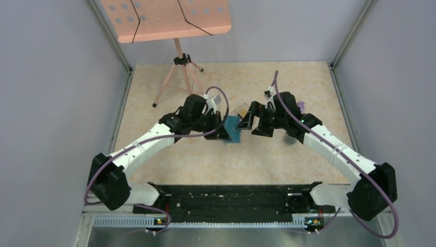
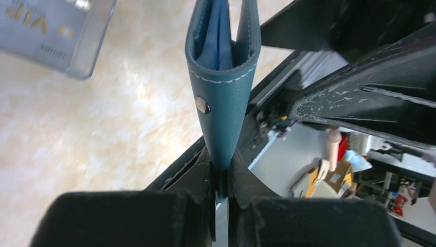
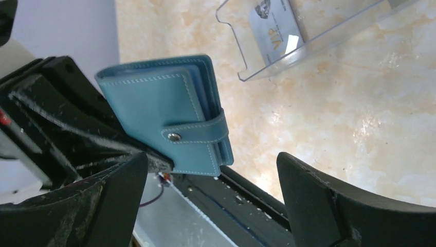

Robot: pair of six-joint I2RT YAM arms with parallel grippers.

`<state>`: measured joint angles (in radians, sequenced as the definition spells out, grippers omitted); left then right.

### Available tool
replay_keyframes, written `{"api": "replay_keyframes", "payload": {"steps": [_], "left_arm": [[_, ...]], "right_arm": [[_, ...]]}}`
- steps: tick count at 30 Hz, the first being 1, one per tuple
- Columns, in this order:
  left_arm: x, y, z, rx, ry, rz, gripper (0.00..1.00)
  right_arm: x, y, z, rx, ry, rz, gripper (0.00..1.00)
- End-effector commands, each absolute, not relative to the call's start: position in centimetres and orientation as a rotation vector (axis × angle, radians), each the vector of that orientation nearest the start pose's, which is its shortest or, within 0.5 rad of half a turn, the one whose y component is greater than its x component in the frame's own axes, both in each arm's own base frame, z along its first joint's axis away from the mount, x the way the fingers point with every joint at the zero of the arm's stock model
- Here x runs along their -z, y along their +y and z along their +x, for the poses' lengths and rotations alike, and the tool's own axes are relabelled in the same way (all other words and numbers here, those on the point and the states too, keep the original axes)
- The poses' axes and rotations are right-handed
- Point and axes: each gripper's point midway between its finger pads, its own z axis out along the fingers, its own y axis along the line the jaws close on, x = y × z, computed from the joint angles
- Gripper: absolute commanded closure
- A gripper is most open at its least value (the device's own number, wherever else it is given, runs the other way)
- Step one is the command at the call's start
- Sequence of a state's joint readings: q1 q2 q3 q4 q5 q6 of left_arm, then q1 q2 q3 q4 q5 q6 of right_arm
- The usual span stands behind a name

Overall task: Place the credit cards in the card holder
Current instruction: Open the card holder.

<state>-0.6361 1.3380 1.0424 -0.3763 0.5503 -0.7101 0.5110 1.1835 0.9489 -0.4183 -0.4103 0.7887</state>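
While the teal card holder (image 3: 164,118), tab snapped shut, sits over mid-table clamped in the left gripper (image 2: 221,170), the right gripper (image 3: 211,177) gapes wide at its 3 o'clock, a grey-blue credit card (image 3: 275,33) lying in the clear box (image 3: 329,43) at 12 o'clock.

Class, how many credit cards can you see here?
1: a pale card in the clear plastic box. More may hide under it or inside the shut card holder.
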Motion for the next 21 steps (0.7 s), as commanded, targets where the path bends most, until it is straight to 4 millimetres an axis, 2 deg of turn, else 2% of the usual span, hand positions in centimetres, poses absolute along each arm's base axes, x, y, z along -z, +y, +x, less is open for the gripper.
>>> {"api": "replay_keyframes", "payload": {"steps": [1,6,10,17,21], "left_arm": [[-17.9,-28.7,20.1,1.085,2.605,0.334,1.00],[-17.5,-28.6,19.7,1.071,2.633,0.351,1.00],[-17.6,-28.8,19.6,1.083,2.639,0.368,1.00],[-17.5,-28.7,19.8,1.047,2.659,0.405,1.00],[-17.8,-28.3,20.0,1.018,2.641,0.406,1.00]], "right_arm": [[-19.1,26.1,24.6,-0.959,2.474,-0.012,0.05],[-17.0,29.0,23.9,-0.886,2.550,-0.107,0.12],[-15.6,30.4,23.4,-0.836,2.589,-0.142,0.20],[-13.5,30.2,22.9,-0.730,2.640,-0.114,0.50],[-12.1,28.1,22.8,-0.583,2.671,-0.091,0.63]]}}
